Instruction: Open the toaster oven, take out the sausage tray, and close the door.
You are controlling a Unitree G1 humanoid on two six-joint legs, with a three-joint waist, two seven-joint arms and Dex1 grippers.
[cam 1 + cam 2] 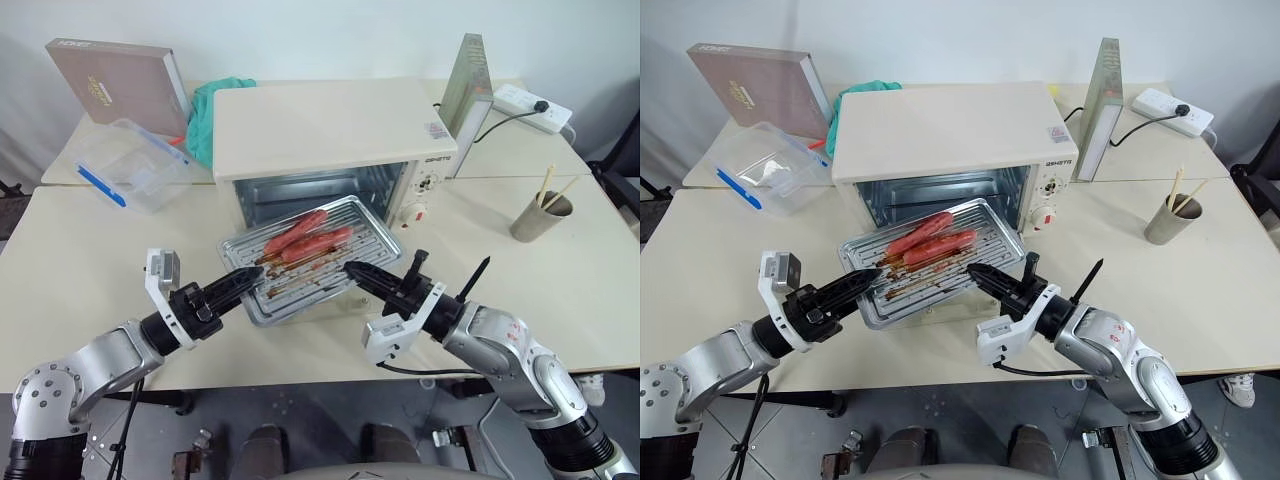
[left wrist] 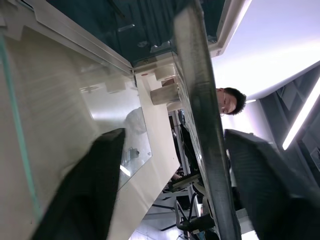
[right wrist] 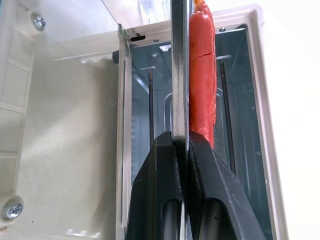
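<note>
The cream toaster oven [image 1: 330,125] stands open at the middle of the table. Its door [image 2: 75,100] hangs down in front, mostly hidden under the sausage tray [image 1: 385,228]. The silvery, grease-stained tray sits just outside the oven mouth, above the table, with red sausages [image 1: 300,238] on it. My right gripper [image 1: 352,270] is shut on the tray's right rim [image 3: 179,75]. My left gripper [image 1: 258,275] is at the tray's left rim, its fingers [image 2: 100,170] apart on either side of the rim [image 2: 200,125] with gaps showing.
A clear plastic box [image 1: 135,165] with a blue clip, a brown book [image 1: 120,85] and a green cloth [image 1: 205,115] lie back left. An upright book [image 1: 465,85], a power strip [image 1: 530,105] and a cup of chopsticks [image 1: 540,215] are to the right. A person [image 2: 230,102] is in my left wrist view.
</note>
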